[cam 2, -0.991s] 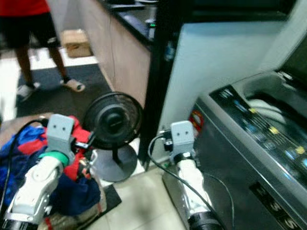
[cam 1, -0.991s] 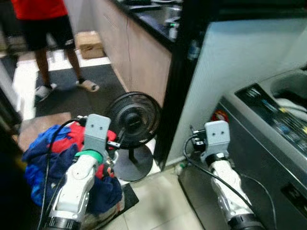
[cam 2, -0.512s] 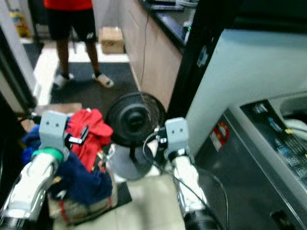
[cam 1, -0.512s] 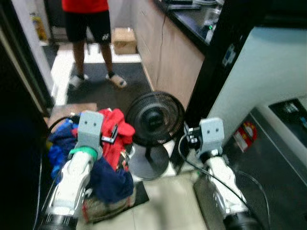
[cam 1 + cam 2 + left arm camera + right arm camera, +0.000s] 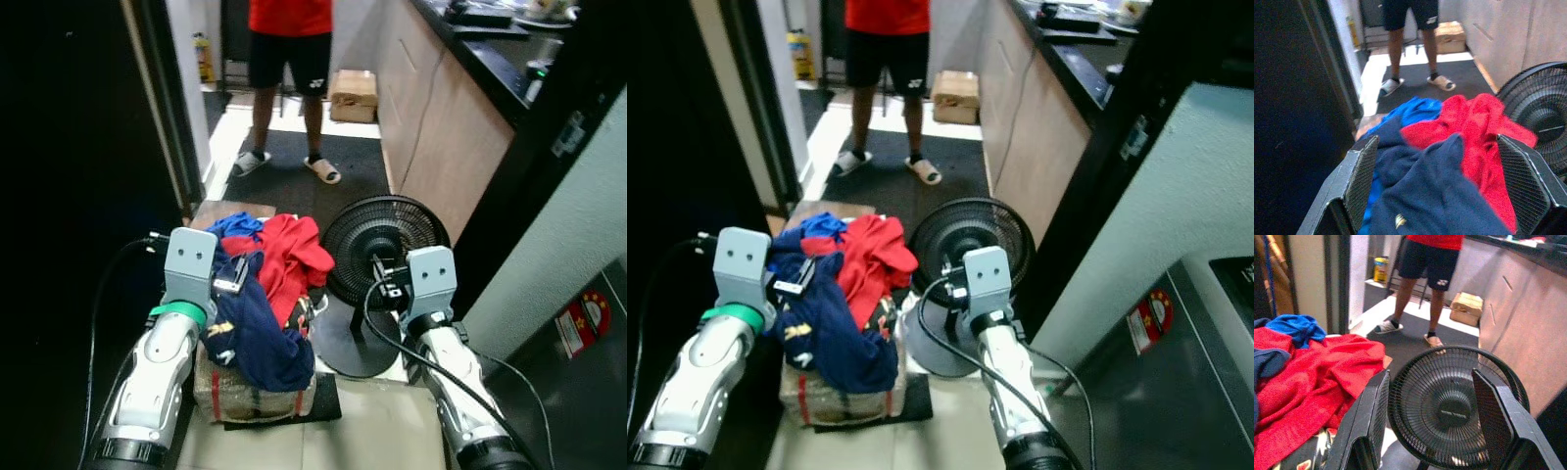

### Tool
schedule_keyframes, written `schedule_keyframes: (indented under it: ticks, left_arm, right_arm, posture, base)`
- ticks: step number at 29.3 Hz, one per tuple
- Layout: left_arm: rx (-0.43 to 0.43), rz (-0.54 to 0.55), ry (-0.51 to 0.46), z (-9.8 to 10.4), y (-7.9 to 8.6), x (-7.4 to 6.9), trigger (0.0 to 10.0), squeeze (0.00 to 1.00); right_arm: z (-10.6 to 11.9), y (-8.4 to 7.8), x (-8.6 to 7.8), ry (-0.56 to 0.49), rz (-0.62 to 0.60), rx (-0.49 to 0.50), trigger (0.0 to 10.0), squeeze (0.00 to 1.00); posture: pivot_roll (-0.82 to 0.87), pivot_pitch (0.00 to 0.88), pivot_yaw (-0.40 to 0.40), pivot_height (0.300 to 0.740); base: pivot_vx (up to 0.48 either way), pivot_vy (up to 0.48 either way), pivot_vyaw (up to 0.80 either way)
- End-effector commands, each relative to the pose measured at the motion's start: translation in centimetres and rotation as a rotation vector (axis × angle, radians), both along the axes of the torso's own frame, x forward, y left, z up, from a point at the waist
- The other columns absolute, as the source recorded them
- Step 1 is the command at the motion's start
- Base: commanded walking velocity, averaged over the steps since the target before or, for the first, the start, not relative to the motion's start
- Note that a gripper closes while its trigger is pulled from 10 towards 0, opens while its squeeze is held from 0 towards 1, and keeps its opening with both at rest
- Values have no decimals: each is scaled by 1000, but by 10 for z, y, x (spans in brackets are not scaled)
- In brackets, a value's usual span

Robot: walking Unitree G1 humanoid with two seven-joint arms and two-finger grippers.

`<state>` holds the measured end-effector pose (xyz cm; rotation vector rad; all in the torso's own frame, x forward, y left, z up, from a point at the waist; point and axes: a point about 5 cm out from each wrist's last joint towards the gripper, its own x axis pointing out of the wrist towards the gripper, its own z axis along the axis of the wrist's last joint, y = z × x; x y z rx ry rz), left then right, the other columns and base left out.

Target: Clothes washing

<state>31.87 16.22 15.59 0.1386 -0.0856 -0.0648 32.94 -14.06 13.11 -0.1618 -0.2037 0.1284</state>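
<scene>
On the tiled floor of a narrow laundry passage, we face a heap of clothes piled on a bundled package, with our left hand poised directly over it and its two black fingers spread wide and holding nothing, a navy garment lying between them and a red garment just beyond, toward the far side of the heap. We judge that the coming move turns on this one relation: the pile lies straight ahead of and below the left hand, on our left side, while our right hand points instead at a black floor fan standing just beside the clothes, its fingers likewise wide apart and empty. The left arm is plainly the nearer of the two to the washing; the right arm would have to reach across the fan's base to get there. The heap runs roughly away from us, navy cloth nearest, red in the middle, a blue garment at the far end by a brown mat. A person in red top and dark shorts stands well apart down the corridor on a dark rug, near a cardboard box, beside a run of wooden cabinets. Nothing is yet gripped, so the picking-up looks to be the step in hand.
</scene>
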Motion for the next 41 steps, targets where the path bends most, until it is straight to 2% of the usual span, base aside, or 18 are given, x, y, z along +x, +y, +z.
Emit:
schedule_keyframes:
  ticks: [1,4,10,35,41]
  left_arm:
    - [5,23,11,-5,4,-1,10000,0]
    - [13,42,-3,-4,6,0,10000,0]
    - [5,72,-8,-4,9,2,10000,0]
    - [9,61,-5,-6,6,4,10000,0]
    - [24,55,24,-13,6,3,10000,0]
  right_arm:
    - [-2,4,-1,9,18,11,10000,0]
    - [-1,7,-1,9,32,21,10000,0]
    - [0,11,-1,0,36,25,10000,0]
    - [-2,6,-1,9,22,14,10000,0]
    - [-1,7,0,8,28,11,10000,0]
  posture:
    - [62,16,-46,740]
    - [62,16,-46,740]
    - [62,16,-46,740]
    - [57,9,-47,740]
    - [57,10,-48,740]
  base:
    - [0,0,725]
    - [0,0,469]
    - [454,0,0]
    - [414,0,0]
    - [52,0,0]
